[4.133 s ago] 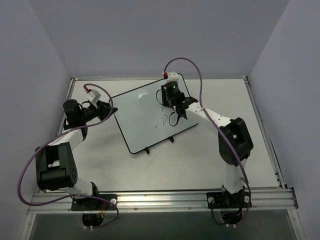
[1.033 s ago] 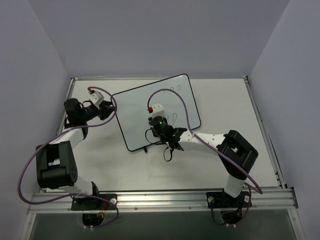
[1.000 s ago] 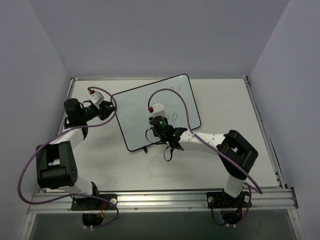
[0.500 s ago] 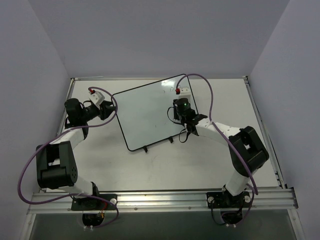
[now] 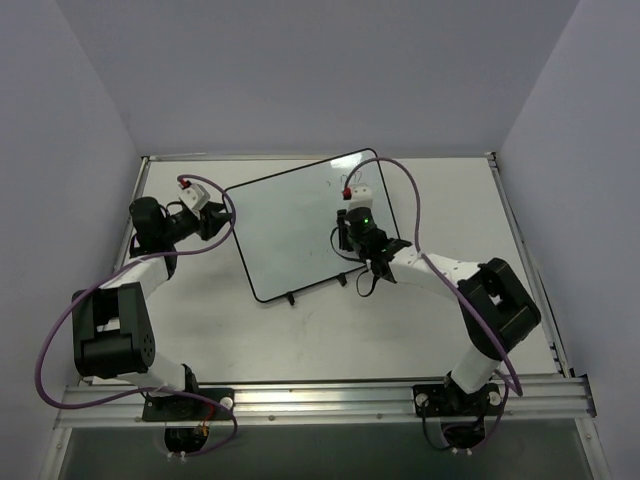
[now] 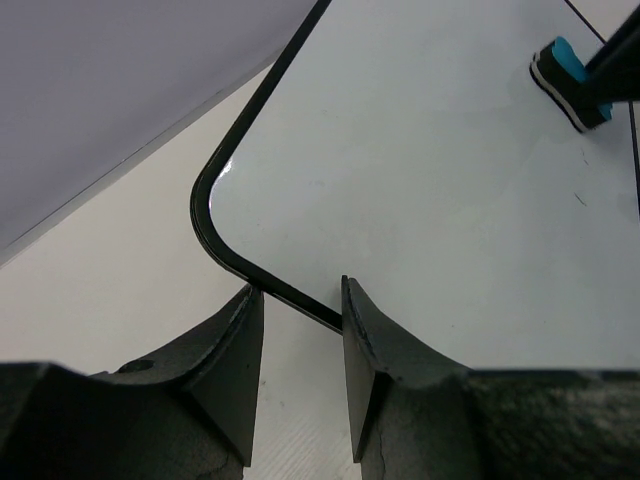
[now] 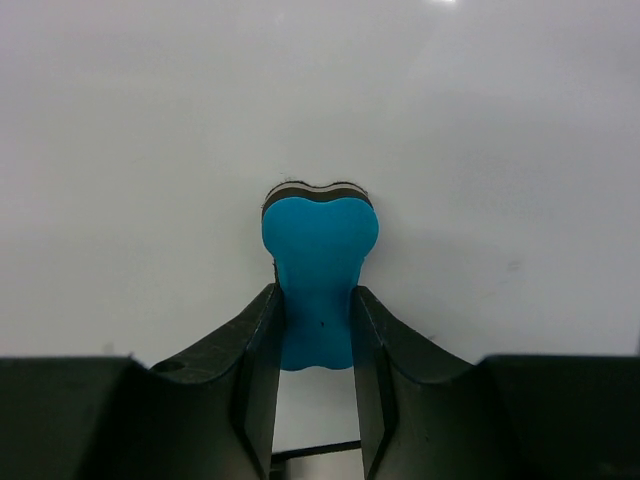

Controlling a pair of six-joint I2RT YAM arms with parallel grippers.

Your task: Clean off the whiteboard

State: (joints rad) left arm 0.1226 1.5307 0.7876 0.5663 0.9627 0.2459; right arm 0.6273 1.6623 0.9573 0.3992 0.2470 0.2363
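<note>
**Scribbles gone, right hand shifted away from the board's right edge**

Your right hand (image 7: 315, 310) is clamped on the blue eraser (image 7: 320, 240), with the pad pressed flat on the whiteboard (image 5: 290, 225). Half a second ago it sat nearer the right edge. The scribbles from four seconds ago are wiped, leaving only faint marks near the far right corner. Your left hand (image 6: 297, 305) is narrowed on the board's left edge, frame between its fingers, same as before. The board sits skewed on the bench (image 5: 330, 330), left of centre
</note>
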